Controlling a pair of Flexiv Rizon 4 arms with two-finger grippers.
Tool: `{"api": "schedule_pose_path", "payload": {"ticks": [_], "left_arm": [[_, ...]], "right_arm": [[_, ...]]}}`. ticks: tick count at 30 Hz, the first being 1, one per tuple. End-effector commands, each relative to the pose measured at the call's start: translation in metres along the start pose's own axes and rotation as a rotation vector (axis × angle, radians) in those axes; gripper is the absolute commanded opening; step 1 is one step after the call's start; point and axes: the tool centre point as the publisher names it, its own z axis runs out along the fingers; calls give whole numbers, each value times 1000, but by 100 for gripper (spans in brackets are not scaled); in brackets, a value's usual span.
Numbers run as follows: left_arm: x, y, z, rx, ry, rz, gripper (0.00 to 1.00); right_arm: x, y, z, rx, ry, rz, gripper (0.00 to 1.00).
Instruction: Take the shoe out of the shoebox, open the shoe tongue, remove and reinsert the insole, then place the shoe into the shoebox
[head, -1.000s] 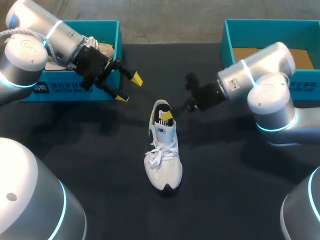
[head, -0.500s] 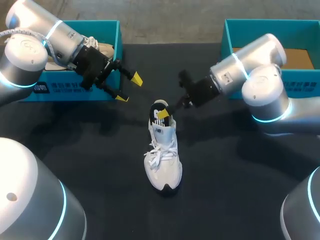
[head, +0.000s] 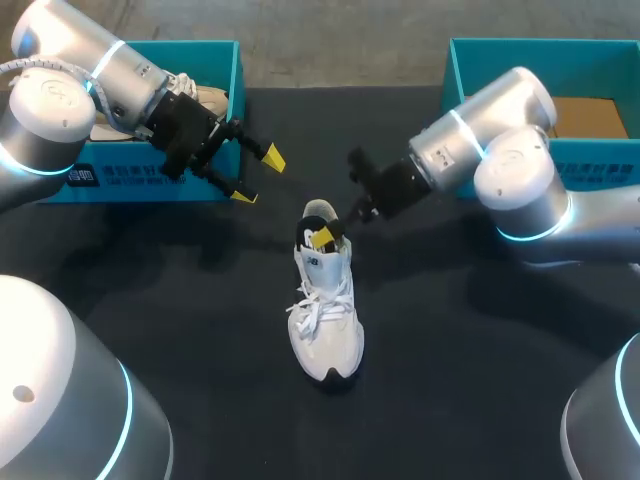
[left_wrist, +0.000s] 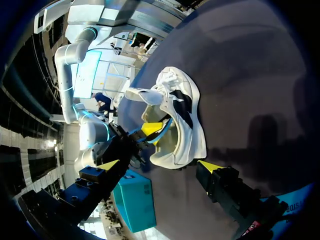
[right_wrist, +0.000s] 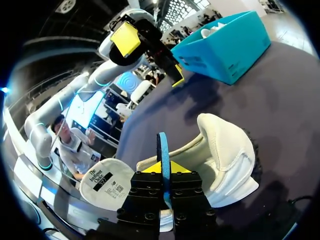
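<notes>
The black table (head: 450, 400) carries two teal boxes at its far edge. The left shoebox (head: 120, 186) has a beige second shoe (head: 205, 97) inside, and the right shoebox (head: 610, 165) stands opposite. The white sneaker (head: 325, 320) stands on its sole in the middle of the table, outside both boxes, toe toward the robot.

From overhead, only one yellow tip of the right gripper (head: 322, 238) shows at the heel opening, and what it holds cannot be made out. The right wrist view settles it. The fingers are pinched nearly together on the thin edge of a blue insole (right_wrist: 162, 150), seen edge-on over the shoe's opening. The white tongue (right_wrist: 107, 187) is folded forward beside the gripper.

The right arm comes in from the right shoebox's side and slants down to the heel. The left arm hangs in front of the left shoebox, above the table and well apart from the sneaker. The left gripper (head: 257, 177) has its jaws spread wide and holds nothing. Its wrist view looks across into the sneaker's opening, where the right gripper's yellow tip sits.
</notes>
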Motion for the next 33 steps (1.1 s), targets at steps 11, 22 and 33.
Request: {"api": "schedule_pose_path", "payload": {"ticks": [11,22,33], "left_arm": [[0,-1,0,-2,2,1,100],[0,-1,0,-2,2,1,100],[0,-1,0,-2,2,1,100]], "right_arm": [[16,9,-4,-17,-38,-33,74],[26,21,-17,-22,-72,-64,81],[22,37,-24,-37,-80,-88,75]]}}
